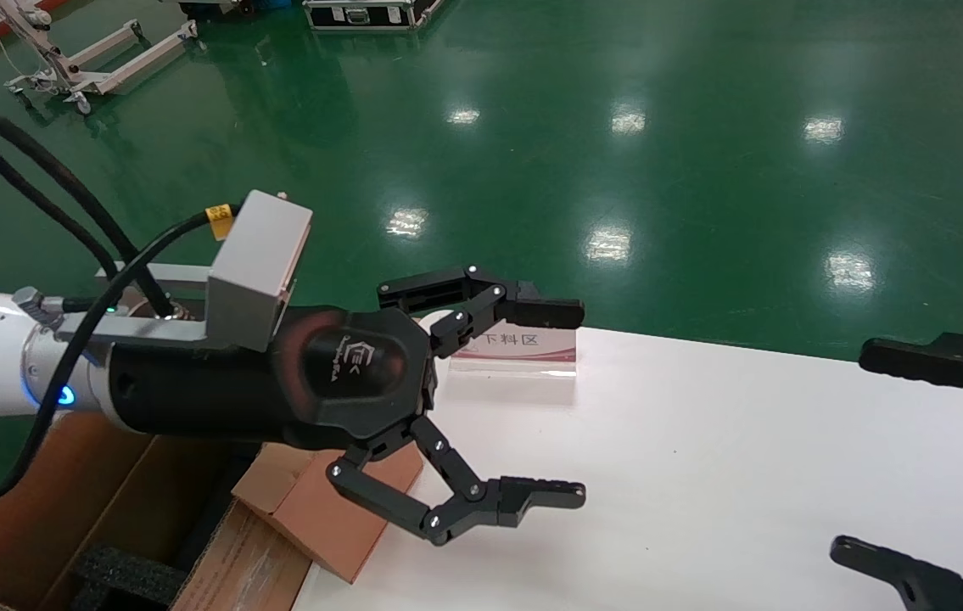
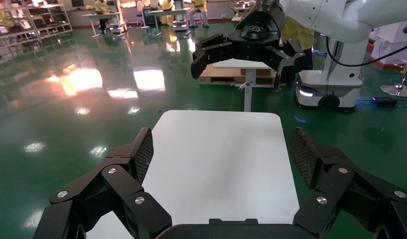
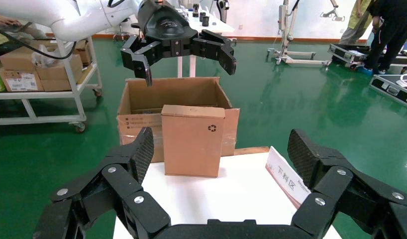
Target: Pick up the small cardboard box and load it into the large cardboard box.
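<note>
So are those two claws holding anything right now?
Left end effector: open, holding nothing, above the white table.
Right end effector: open, holding nothing, over the white table.

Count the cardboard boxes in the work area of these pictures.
2: the small cardboard box stands upright at the table's edge; the large cardboard box sits open just behind it, off the table.
</note>
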Controlling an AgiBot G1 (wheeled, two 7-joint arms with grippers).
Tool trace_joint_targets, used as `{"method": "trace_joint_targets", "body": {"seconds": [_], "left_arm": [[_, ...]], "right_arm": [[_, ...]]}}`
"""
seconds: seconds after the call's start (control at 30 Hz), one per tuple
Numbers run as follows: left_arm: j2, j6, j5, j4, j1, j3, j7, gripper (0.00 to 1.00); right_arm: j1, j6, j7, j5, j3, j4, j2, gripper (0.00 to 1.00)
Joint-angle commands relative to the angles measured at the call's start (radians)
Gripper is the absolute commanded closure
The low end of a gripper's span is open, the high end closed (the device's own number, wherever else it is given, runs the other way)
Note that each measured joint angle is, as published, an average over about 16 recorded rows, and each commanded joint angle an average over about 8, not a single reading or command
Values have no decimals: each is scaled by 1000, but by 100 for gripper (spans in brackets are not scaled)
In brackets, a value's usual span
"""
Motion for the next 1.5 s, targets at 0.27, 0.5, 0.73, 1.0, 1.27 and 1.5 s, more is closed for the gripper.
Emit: {"method": "trace_joint_targets", "body": {"seconds": [0.27,0.5,0.73,1.0,1.27,1.5], "left_arm": [[0,0,0,0,0,0,0,0],[-1,-1,3,1,0,2,-3,0],[-15,-23,53,-6,-25,29,-66,0],[-46,-37,223,-47,-137,103,-223,0],[-4,22,582,-61,-375,275,-553,0],[74,72,871,-70,-556,447,-764,0]], "right_arm": [[0,0,0,0,0,0,0,0],[0,0,0,0,0,0,0,0],[0,0,0,0,-1,-1,0,0],[1,0,-1,1,-1,-1,0,0],[1,0,-1,1,-2,-1,0,0],[1,0,-1,1,-2,-1,1,0]]}}
